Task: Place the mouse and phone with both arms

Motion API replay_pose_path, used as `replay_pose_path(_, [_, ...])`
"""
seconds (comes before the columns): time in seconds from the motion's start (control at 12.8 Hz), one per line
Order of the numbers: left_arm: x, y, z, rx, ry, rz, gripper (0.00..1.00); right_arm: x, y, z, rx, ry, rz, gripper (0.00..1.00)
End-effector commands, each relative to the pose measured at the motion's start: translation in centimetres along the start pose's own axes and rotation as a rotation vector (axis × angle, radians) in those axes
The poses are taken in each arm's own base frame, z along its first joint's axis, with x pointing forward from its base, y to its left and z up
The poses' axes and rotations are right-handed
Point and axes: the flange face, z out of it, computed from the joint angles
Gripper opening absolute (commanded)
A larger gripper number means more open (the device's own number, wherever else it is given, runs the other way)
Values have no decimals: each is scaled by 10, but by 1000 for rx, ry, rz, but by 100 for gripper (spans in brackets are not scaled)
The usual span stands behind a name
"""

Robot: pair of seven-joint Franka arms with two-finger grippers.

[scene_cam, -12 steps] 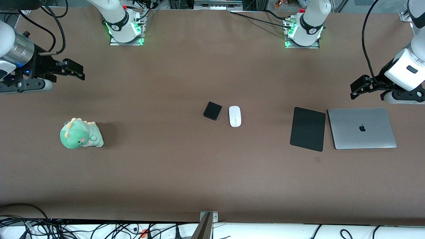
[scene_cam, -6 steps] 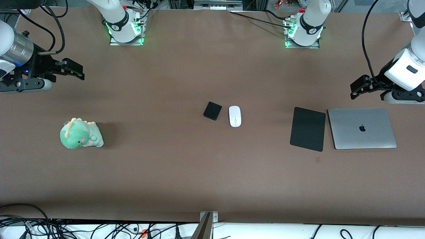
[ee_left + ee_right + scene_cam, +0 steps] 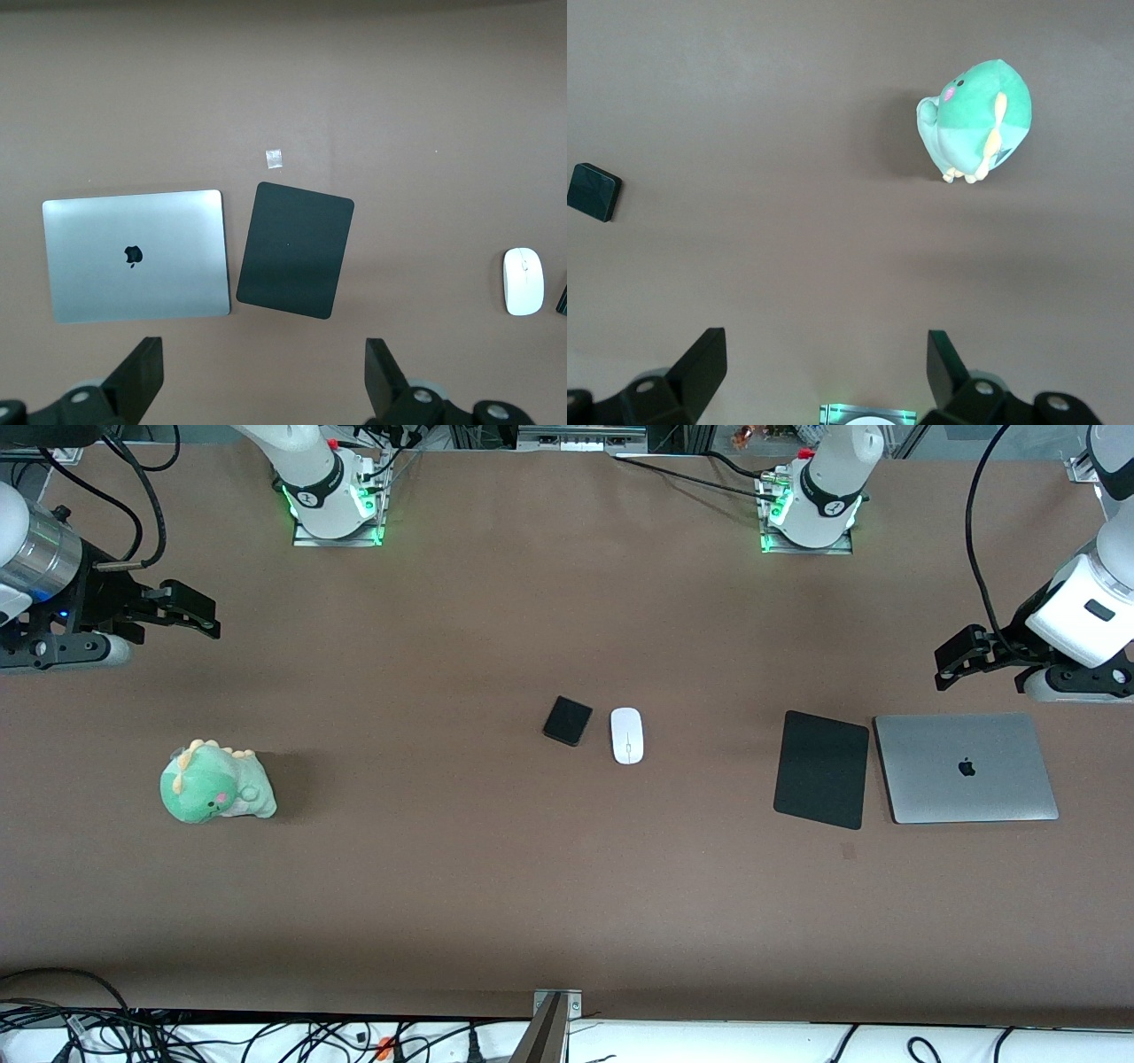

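The white mouse (image 3: 626,735) lies mid-table, with the small black phone (image 3: 567,721) right beside it toward the right arm's end. The mouse (image 3: 524,281) also shows in the left wrist view, and the phone (image 3: 593,191) in the right wrist view. My right gripper (image 3: 190,611) hangs open and empty over bare table at the right arm's end, its fingers (image 3: 700,359) wide apart. My left gripper (image 3: 957,657) hangs open and empty over the table beside the laptop, its fingers (image 3: 142,372) wide apart. Both are well away from the mouse and phone.
A black mouse pad (image 3: 821,769) and a closed silver laptop (image 3: 966,767) lie side by side toward the left arm's end. A green plush dinosaur (image 3: 215,783) sits toward the right arm's end. Cables run along the table's front edge.
My right gripper has drifted slightly toward the right arm's end of the table. The left arm, mouse and phone have not moved.
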Motion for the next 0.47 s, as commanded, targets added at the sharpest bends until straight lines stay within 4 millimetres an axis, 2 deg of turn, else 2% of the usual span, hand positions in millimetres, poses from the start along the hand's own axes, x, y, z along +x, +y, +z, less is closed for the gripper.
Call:
replay_pose_path(0.0, [-4,1,-6,9,5,8,100,-7,4,-9,-8,7,-8,100])
replay_pose_path(0.39, [-4,5,-1,8,-7,17,100,-6,4,-9,-8,13,-10,100])
